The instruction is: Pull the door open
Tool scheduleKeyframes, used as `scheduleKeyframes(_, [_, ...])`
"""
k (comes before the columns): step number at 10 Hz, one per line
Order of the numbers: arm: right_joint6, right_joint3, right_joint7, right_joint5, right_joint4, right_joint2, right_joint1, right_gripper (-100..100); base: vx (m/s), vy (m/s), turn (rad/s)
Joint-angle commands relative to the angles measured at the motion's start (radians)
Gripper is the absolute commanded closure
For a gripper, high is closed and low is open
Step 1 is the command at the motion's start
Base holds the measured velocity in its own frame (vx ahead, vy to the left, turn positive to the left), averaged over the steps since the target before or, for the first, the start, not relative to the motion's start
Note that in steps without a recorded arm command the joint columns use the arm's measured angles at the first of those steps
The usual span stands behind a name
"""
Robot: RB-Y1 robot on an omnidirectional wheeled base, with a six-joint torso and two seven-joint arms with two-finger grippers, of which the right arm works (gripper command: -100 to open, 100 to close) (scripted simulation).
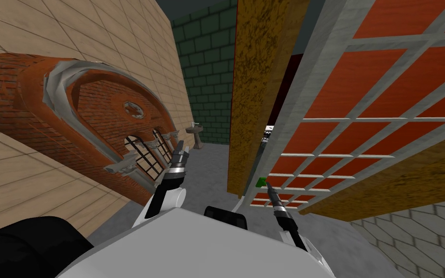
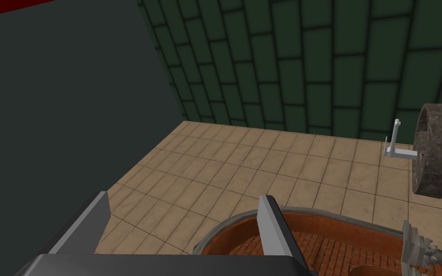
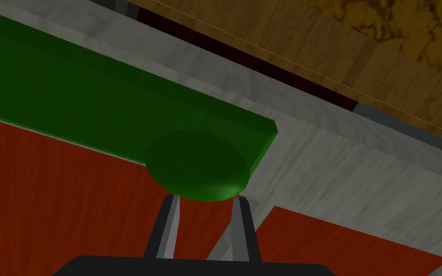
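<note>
Tiled bathroom with pedestal basin (image 1: 196,134)

I count: two grippers, left gripper (image 1: 183,146) and right gripper (image 1: 268,189), two fingers (image 2: 273,225) each; one door (image 1: 361,96); one green handle (image 3: 196,165) at right gripper tip; one basin (image 2: 436,148) ahead of left gripper, one tap (image 2: 396,143) on it; one brick arch (image 1: 101,111) beside left gripper

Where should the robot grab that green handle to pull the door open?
I'd grab the round green knob that sticks out from the flat green plate on the grey-framed red door. Come straight at its face with the right hand: the plate lies flat, offering no grip.
</note>
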Motion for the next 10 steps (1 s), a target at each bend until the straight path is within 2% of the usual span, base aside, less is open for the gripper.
scheduleKeyframes(1, [-0.014, 0.028, -0.039, 0.009, 0.025, 0.023, -0.002, 100, -0.019, -0.015, -0.004])
scheduleKeyframes(2, [-0.014, 0.028, -0.039, 0.009, 0.000, 0.023, -0.002, 100, 0.000, 0.000, 0.000])
scheduleKeyframes(4, [-0.014, 0.028, -0.039, 0.009, 0.001, 0.023, -0.002, 100, -0.002, 0.000, 0.009])
scheduleKeyframes(6, [-0.014, 0.028, -0.039, 0.009, 0.025, 0.023, -0.002, 100, 0.000, 0.009, -0.004])
scheduleKeyframes(9, [-0.014, 0.028, -0.039, 0.009, 0.025, 0.023, -0.002, 100, 0.002, -0.004, 0.008])
scheduleKeyframes(10, [-0.002, 0.009, -0.080, -0.012, -0.003, -0.004, 0.006, 100, -0.027, -0.030, 0.019])
